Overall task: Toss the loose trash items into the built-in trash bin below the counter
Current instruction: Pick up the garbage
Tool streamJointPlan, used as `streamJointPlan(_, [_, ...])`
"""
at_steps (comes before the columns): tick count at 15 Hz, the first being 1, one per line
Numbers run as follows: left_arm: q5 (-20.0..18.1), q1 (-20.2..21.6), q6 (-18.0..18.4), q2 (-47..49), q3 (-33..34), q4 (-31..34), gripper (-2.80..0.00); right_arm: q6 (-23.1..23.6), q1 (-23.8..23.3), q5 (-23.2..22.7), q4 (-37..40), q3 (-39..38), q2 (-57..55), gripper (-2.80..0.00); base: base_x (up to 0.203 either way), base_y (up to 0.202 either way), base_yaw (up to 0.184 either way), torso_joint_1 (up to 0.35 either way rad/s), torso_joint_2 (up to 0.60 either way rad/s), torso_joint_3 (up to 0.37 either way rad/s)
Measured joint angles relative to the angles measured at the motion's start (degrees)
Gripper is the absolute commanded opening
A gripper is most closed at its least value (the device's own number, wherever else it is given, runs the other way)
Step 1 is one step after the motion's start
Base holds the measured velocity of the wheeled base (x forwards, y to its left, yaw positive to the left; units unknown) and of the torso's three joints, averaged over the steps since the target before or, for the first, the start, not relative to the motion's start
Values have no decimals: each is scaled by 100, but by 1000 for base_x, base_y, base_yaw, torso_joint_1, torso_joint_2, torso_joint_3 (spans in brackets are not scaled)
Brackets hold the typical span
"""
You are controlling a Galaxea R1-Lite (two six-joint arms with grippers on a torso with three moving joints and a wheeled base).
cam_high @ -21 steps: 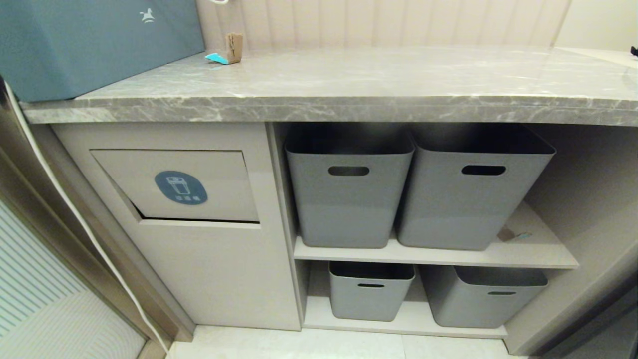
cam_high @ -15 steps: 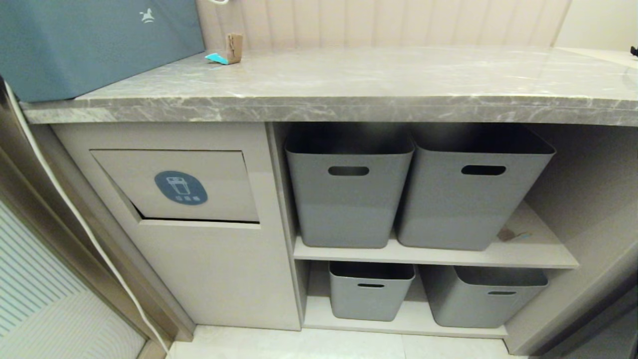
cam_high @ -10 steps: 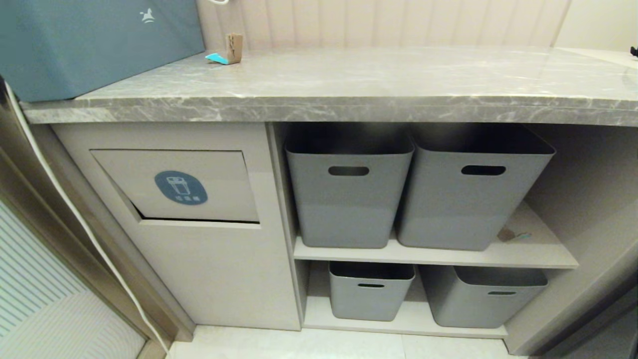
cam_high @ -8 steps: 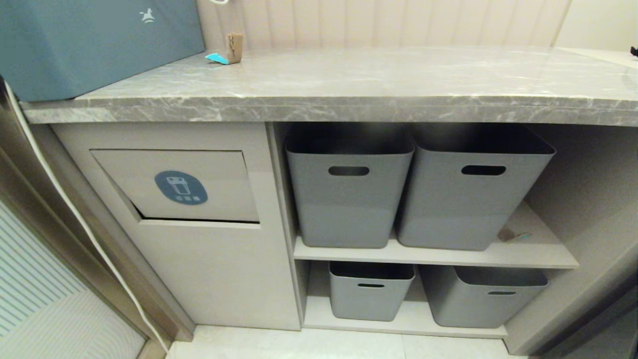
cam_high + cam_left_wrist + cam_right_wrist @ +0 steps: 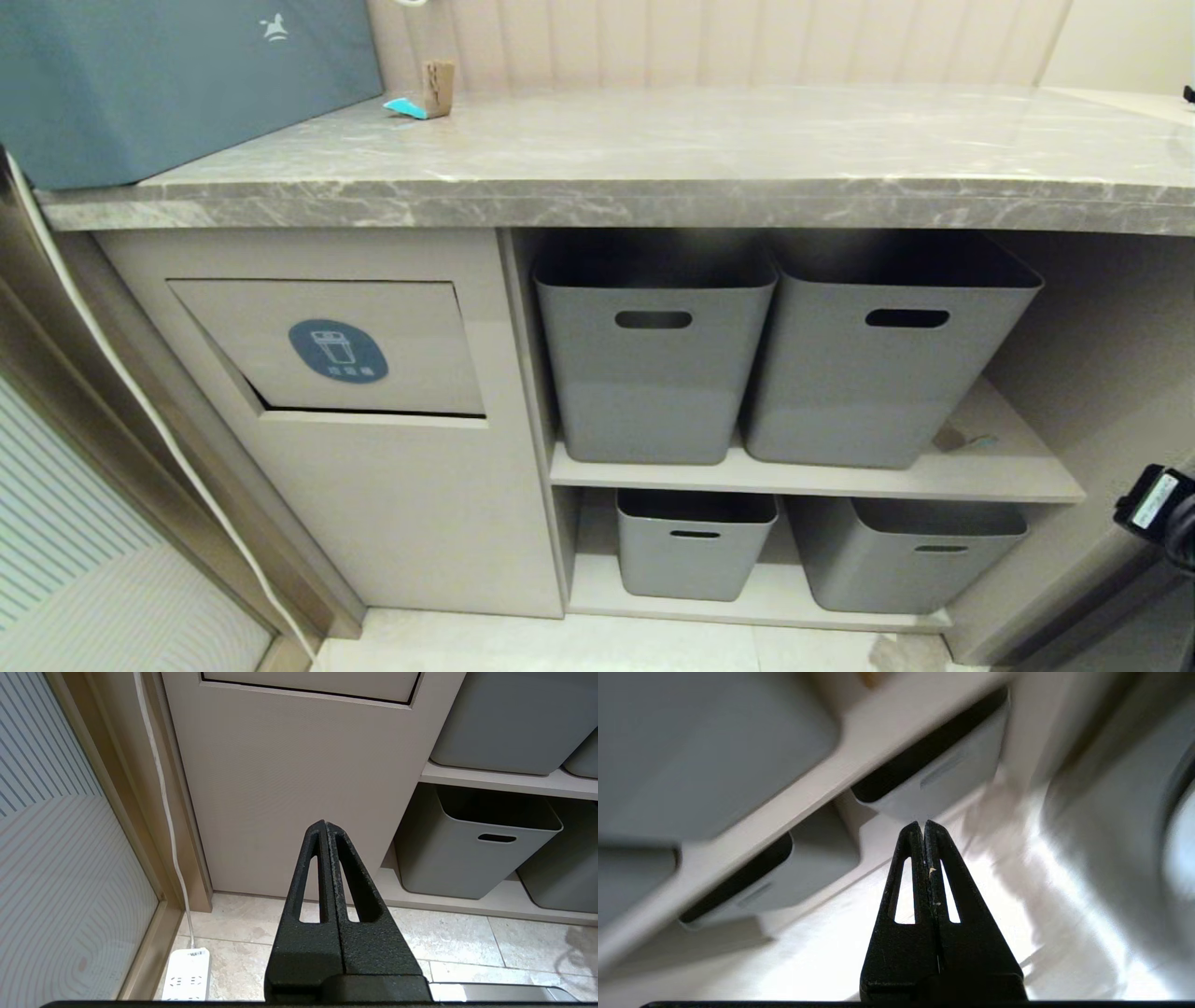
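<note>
Now right arm [image 5: 1162, 513] shows beside shelves.

Head view evenly lit, soft glare on counter [image 5: 709, 140], deep shadow inside grey baskets [image 5: 653, 271], straight edges bowed at frame sides. Right wrist view heavily motion-blurred around right gripper [image 5: 923, 826]; blown-out floor [image 5: 831, 961] beneath it. Left wrist view sharp.

Four grey baskets [image 5: 653, 373]; teal box [image 5: 177, 84]; power strip [image 5: 187, 980].
</note>
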State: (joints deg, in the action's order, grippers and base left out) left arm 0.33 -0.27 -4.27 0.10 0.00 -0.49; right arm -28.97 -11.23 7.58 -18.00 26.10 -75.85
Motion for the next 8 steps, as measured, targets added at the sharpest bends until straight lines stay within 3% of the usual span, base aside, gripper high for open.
streamJointPlan(5, [0,5,0,0,0,0,-280,-1965,-283,-252,-324,107,-861,-280,0,0,0,0,0,0])
streamJointPlan(6, [-2,0,0,0,0,0,-280,-2224,-287,-294,-413,95,-915,-280,0,0,0,0,0,0])
streamJointPlan(8, [-2,5,0,0,0,0,-280,-2311,-290,-604,-421,63,-991,-280,0,0,0,0,0,0])
